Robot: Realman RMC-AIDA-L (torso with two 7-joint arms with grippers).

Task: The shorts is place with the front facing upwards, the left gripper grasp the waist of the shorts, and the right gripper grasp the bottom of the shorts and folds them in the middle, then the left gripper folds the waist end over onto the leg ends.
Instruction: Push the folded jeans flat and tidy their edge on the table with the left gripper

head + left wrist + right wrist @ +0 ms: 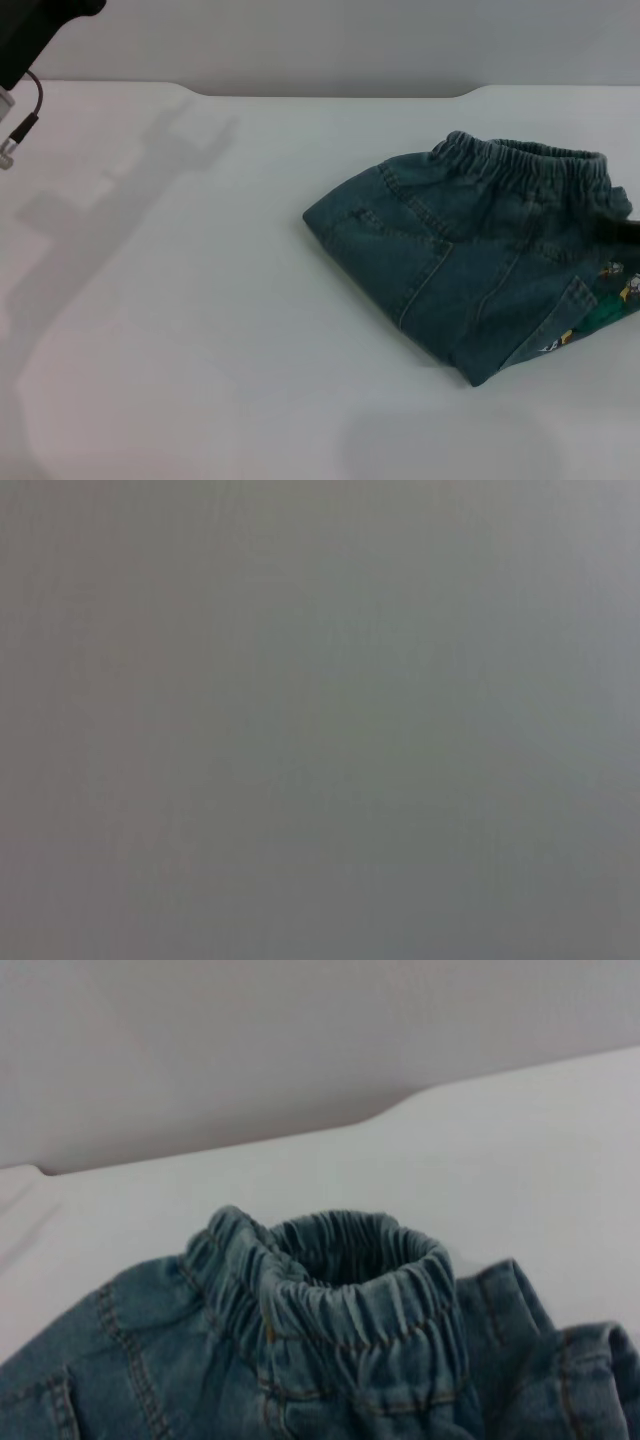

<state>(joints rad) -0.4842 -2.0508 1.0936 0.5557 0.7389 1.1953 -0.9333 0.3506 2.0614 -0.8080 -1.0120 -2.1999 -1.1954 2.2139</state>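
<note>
Head view shows the shorts (470, 265) already folded on the white table (200, 300), far right of the raised left gripper (20, 50), whose grip I cannot tell. The waist (340, 1280) should probably lie squarely over the leg ends (600, 310); right gripper unseen.

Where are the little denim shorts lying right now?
In the head view the shorts lie folded on the white table, on the robot's right side, elastic waist toward the far edge and the printed leg end at the picture's right border.

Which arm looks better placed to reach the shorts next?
Probably the right: its wrist camera looks straight at the waist of the shorts, which lie on the right. The left arm sits far off, raised.
</note>
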